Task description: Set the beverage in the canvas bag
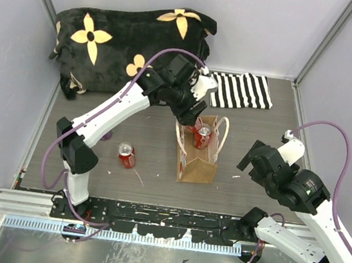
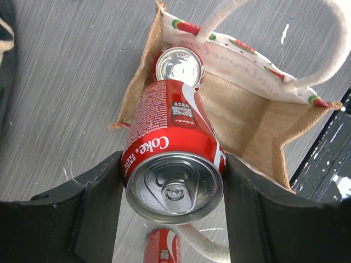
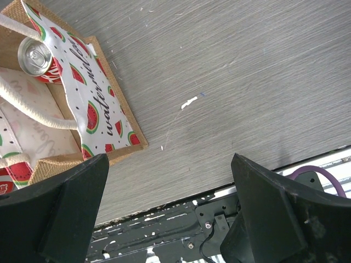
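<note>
My left gripper (image 1: pixel 194 118) is shut on a red Coke can (image 2: pixel 171 143) and holds it tilted above the open mouth of the canvas bag (image 1: pixel 199 164). In the left wrist view the gripper (image 2: pixel 173 192) grips the can's sides over the bag (image 2: pixel 247 112). A second can (image 2: pixel 178 64) stands inside the bag; it also shows in the top view (image 1: pixel 202 137) and in the right wrist view (image 3: pixel 35 55). A third can (image 1: pixel 126 155) stands on the table left of the bag. My right gripper (image 1: pixel 248 160) is open and empty to the right of the bag (image 3: pixel 104 118).
A black cushion with yellow flowers (image 1: pixel 124 34) lies at the back left. A black-and-white striped cloth (image 1: pixel 243 90) lies behind the bag. The bag's cream handles (image 2: pixel 307 76) stand up around its mouth. The metal rail (image 1: pixel 151 219) runs along the near edge.
</note>
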Tool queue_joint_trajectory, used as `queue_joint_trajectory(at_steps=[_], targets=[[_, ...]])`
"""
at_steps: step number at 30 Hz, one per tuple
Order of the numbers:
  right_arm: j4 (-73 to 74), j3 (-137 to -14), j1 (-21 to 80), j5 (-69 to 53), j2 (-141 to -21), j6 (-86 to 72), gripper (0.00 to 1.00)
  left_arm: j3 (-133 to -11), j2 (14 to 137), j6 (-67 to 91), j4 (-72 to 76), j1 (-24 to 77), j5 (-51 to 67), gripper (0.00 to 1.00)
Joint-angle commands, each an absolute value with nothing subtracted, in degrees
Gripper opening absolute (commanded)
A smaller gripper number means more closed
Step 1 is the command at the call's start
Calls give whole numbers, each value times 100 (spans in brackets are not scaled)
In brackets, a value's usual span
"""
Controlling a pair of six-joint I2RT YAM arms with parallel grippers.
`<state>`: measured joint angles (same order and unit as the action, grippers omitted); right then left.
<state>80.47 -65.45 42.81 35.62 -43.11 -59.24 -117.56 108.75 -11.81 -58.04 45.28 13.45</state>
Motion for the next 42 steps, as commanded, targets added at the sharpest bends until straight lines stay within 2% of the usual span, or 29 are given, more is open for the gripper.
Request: queue_joint_trajectory(at_steps=[1,15,42], targets=[[8030,-6554,4299,3691,-4276,-6069,100,-11553,10391,-1517,-5787,4540,1310,0],[8011,-6588,4300,3656,-4287,-6077,100,-11132,10534,-1784,-5820,4550,1235,0],[8363,-6688,4299,3792,-4147,-6248,100,-11553,11687,-1805,-5686,4707,500,0]])
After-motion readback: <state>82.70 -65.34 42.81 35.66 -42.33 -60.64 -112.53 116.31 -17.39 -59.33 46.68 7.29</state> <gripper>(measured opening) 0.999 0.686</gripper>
